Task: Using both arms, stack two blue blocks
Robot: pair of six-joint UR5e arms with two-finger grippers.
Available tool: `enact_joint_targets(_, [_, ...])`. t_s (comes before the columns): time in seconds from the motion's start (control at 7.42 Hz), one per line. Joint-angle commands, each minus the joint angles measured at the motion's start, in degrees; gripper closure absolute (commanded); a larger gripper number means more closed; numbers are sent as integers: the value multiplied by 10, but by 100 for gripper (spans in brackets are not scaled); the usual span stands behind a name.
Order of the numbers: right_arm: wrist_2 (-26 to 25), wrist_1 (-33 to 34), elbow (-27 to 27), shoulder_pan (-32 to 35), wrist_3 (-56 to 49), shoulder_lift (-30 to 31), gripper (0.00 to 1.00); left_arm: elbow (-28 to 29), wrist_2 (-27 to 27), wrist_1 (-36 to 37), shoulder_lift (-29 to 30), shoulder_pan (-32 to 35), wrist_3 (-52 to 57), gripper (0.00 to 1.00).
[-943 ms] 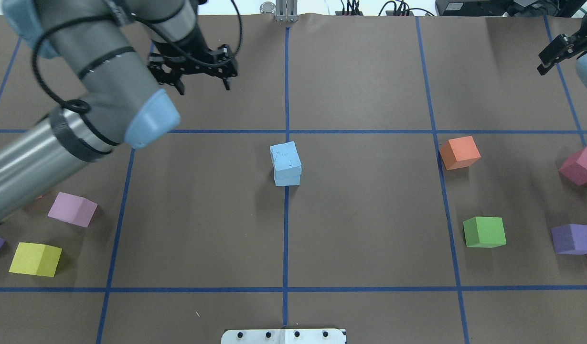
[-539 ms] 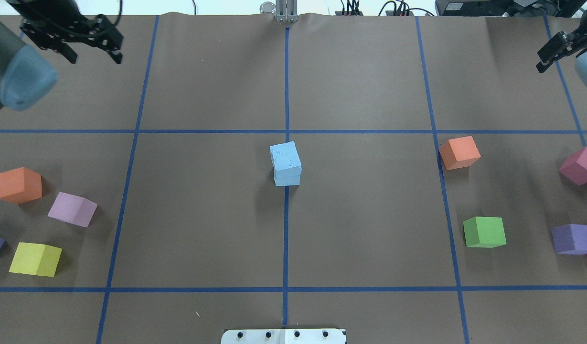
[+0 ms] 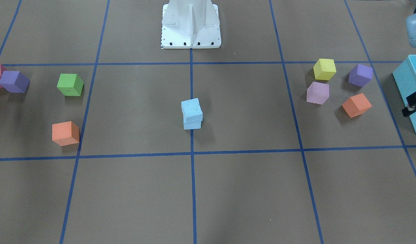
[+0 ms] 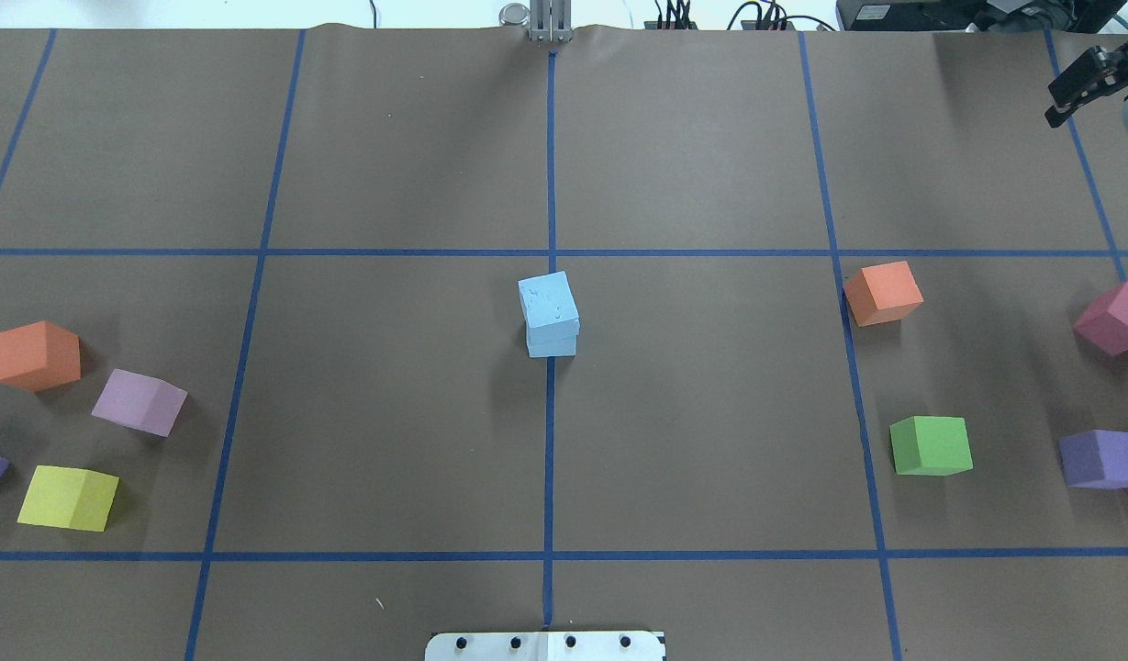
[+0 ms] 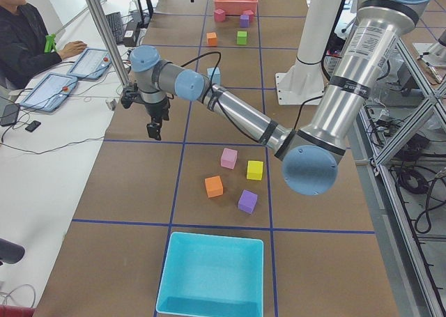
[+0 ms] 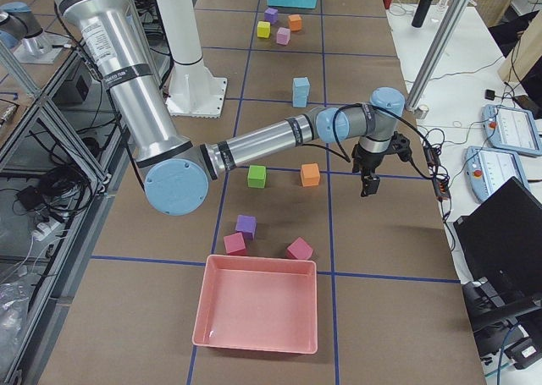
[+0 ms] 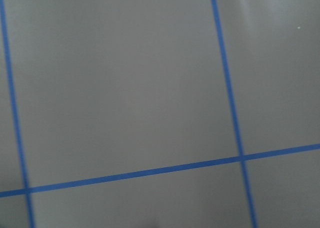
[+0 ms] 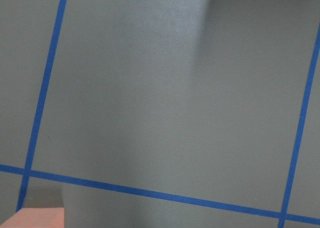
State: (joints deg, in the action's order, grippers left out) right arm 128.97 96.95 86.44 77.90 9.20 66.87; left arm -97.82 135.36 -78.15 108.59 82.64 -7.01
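The two pale blue blocks are stacked at the table's centre on the blue centre line. The upper block (image 4: 549,301) sits slightly skewed on the lower block (image 4: 552,346); the stack also shows in the front view (image 3: 191,115). No gripper touches it. My right gripper (image 4: 1059,108) hangs at the far right corner, only partly in view, and it is open. My left gripper (image 5: 152,130) hangs over the far left of the table, outside the overhead view. A sliver of it shows in the front view (image 3: 408,111), with its jaws unreadable.
On the right lie an orange cube (image 4: 883,293), a green cube (image 4: 932,445), a purple cube (image 4: 1103,458) and a magenta cube (image 4: 1116,318). On the left lie orange (image 4: 37,355), lilac (image 4: 139,402) and yellow (image 4: 68,498) cubes. A turquoise bin (image 5: 209,275) and a pink bin (image 6: 254,313) stand at the table's ends.
My left arm has swung left, away from the stack, and left the overhead view. My right gripper has shifted slightly farther toward the far right corner. The blue stack has not moved.
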Motion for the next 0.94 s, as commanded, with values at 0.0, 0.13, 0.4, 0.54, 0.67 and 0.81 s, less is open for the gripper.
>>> enact_joint_targets(0.0, [22,-2,-32,47,-8,5,0,31,5,-3,-48,66,93,3])
enact_joint_targets(0.13, [26,-1,-54,58,-9,1,0,46,5,-4,-57,85,117,3])
enact_joint_targets(0.4, [27,1,-69,81,-23,5,0,75,5,-16,-87,117,157,3])
enact_joint_targets(0.54, [28,3,-73,93,-34,8,0,83,5,-45,-106,118,160,3])
enact_joint_targets(0.67, [29,0,-79,94,-35,24,0,92,4,-95,-135,118,155,3])
enact_joint_targets(0.81, [27,-3,-95,93,-54,27,0,130,5,-122,-136,119,159,3])
